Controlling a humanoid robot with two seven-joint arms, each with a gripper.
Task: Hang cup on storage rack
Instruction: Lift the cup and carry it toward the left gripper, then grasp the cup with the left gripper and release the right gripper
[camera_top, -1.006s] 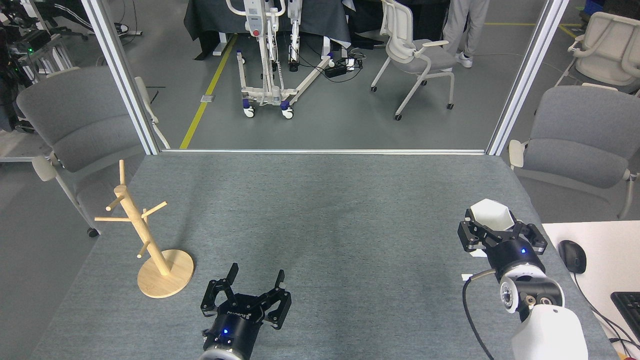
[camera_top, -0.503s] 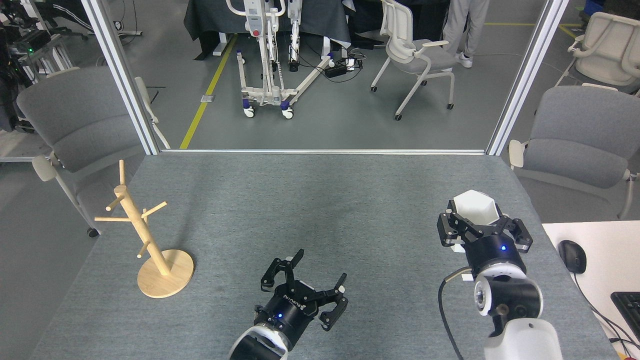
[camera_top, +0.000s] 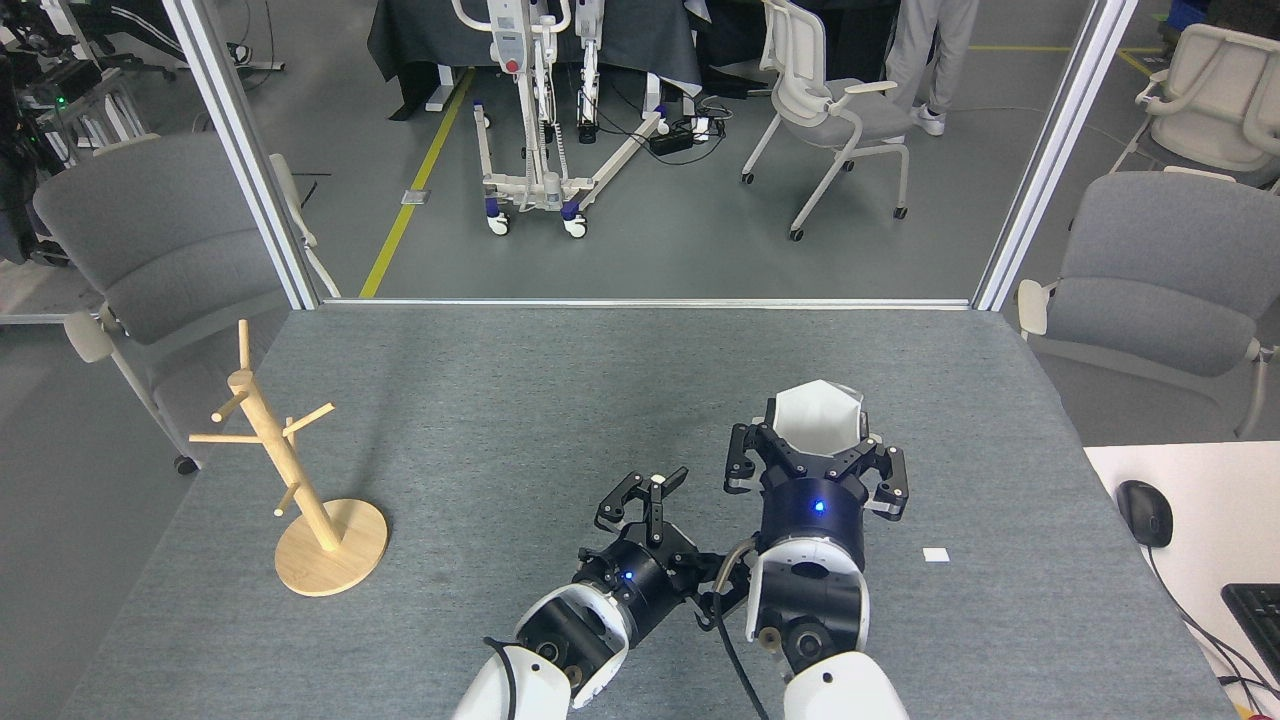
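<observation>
The white faceted cup (camera_top: 818, 415) is held above the table's middle right, my right gripper (camera_top: 816, 440) shut on it with the cup's open mouth facing me. Just to its left, my left gripper (camera_top: 650, 495) stands open with nothing between its fingers, a short gap away from the cup. The storage rack (camera_top: 285, 460), a light wooden post with angled pegs on a round base, stands at the table's left side, far from both grippers.
The grey table (camera_top: 560, 400) has a small white tag (camera_top: 936, 555) at the right. A white desk with a black mouse (camera_top: 1144, 512) and a keyboard corner adjoins the right edge. Grey chairs stand off both sides.
My right gripper carried the cup leftward toward the table's centre. My left gripper swung right and forward, drawing up close beside it, still open.
</observation>
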